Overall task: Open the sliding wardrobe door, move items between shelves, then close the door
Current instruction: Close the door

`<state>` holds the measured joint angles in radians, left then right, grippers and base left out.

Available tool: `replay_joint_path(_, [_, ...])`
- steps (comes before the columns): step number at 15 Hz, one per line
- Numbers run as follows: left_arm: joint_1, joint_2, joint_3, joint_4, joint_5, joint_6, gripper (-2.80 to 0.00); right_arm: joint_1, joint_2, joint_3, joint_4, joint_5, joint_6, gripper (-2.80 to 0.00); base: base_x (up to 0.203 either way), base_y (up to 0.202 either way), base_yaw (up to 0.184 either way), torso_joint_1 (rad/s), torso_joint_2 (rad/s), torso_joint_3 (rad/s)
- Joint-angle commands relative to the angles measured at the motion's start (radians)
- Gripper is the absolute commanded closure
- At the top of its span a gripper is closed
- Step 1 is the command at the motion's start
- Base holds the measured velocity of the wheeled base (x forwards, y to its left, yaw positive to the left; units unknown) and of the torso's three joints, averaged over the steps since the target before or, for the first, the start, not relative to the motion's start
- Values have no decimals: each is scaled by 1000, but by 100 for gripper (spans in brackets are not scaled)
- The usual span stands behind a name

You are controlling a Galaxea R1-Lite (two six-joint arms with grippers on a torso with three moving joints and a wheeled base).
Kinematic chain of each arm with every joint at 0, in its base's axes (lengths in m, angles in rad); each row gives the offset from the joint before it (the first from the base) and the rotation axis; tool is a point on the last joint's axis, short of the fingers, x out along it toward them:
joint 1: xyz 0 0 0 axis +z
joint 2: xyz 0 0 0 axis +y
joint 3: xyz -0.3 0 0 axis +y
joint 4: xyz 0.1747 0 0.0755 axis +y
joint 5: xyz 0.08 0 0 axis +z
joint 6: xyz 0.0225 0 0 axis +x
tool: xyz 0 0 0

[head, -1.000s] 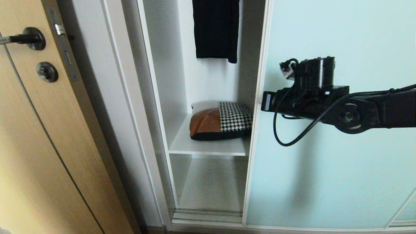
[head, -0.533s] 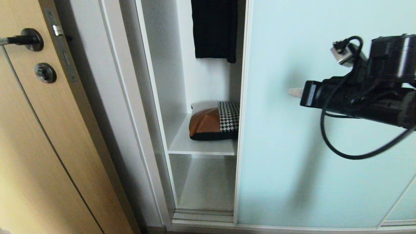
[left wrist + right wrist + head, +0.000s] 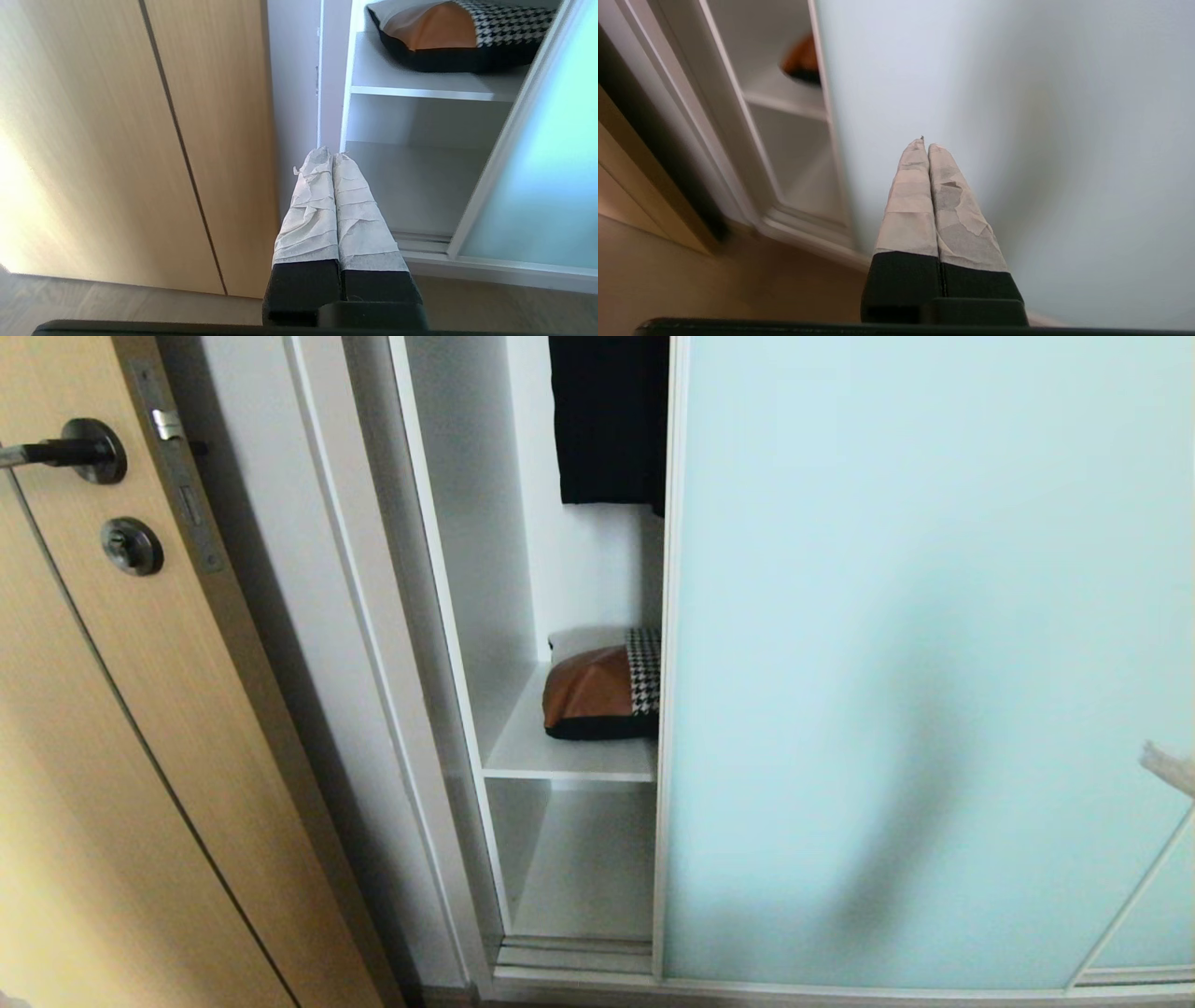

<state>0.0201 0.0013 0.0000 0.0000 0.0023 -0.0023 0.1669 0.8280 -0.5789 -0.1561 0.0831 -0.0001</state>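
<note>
Hinged door: on my far left I see the light wood door (image 3: 140, 756) with its dark lever handle (image 3: 65, 448) and a round lock (image 3: 133, 545) below it.
Wardrobe frame: the white side wall (image 3: 467, 569) stands just right of that door.
Opening: I have a narrow gap between the side wall and the sliding wardrobe door (image 3: 915, 663).
Dark garment: I see it hanging (image 3: 607, 420) at the top of the gap.
Cushion: the patchwork cushion (image 3: 602, 695) lies on the upper shelf (image 3: 560, 761); the sliding door's frame hides its right part, so I see the brown patch and a strip of houndstooth.
Lower shelf: it lies (image 3: 583, 877) below, at the bottom of the opening.
Sliding door: the frosted aqua panel covers most of the wardrobe, not fully shut.
Left gripper: it is out of the head view, pointing toward the wardrobe's lower part, jaws together, holding nothing.
Right gripper: it (image 3: 924, 142) points at the glass panel with jaws together and empty; only its tip (image 3: 1172, 767) shows at the head view's right edge.
</note>
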Motion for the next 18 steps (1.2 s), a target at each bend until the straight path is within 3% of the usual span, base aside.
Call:
replay_joint_path(1, [0, 0, 2, 0, 1, -1, 0, -63, -367, 196, 45, 4, -34, 0, 0, 0, 0, 0, 0, 0])
replay_joint_path(4, [0, 0, 2, 0, -1, -1, 0, -158, -586, 339, 203, 12, -50, 0, 0, 0, 0, 0, 0, 0])
replay_joint_path(6, [0, 0, 2, -2, -1, -1, 0, -178, -665, 388, 342, 13, -4, 0, 0, 0, 0, 0, 0, 0])
replay_joint_path(9, [0, 0, 2, 0, -1, -1, 0, -174, -825, 461, 339, 11, 7, 0, 0, 0, 0, 0, 0, 0])
replay_joint_path(11, [0, 0, 2, 0, -1, -1, 0, -173, -828, 491, 311, -9, 32, 0, 0, 0, 0, 0, 0, 0])
replay_joint_path(13, [0, 0, 2, 0, -1, -1, 0, -173, -829, 551, 176, -42, 33, 0, 0, 0, 0, 0, 0, 0])
replay_joint_path(14, [0, 0, 2, 0, -1, 0, 0, -173, -829, 579, 113, -67, 9, 0, 0, 0, 0, 0, 0, 0])
replay_joint_path(16, [0, 0, 2, 0, -1, -1, 0, -173, -828, 579, 152, -75, -77, 0, 0, 0, 0, 0, 0, 0])
replay_joint_path(18, [0, 0, 2, 0, -1, -1, 0, -173, -828, 579, 153, -75, -59, 0, 0, 0, 0, 0, 0, 0])
